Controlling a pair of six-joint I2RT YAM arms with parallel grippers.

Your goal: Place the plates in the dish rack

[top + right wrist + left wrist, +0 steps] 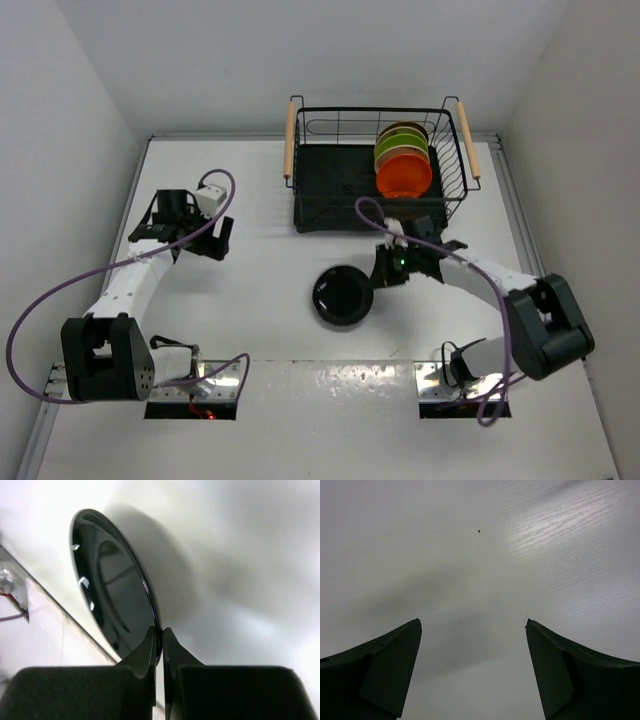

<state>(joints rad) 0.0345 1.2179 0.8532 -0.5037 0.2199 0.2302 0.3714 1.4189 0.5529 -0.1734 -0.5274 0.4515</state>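
Dish rack point(330, 185) left half free; plates point(403, 160) crowd right end.

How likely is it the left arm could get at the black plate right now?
Probably yes: bare table lies between the open left gripper and the black plate. But the right gripper is shut on the plate's opposite rim, so there's little need.

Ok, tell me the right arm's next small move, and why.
Probably lift the black plate a little. The right tool is shut on its rim, so the grip looks made, and the dish rack, with an orange plate standing at its right end, lies farther back.
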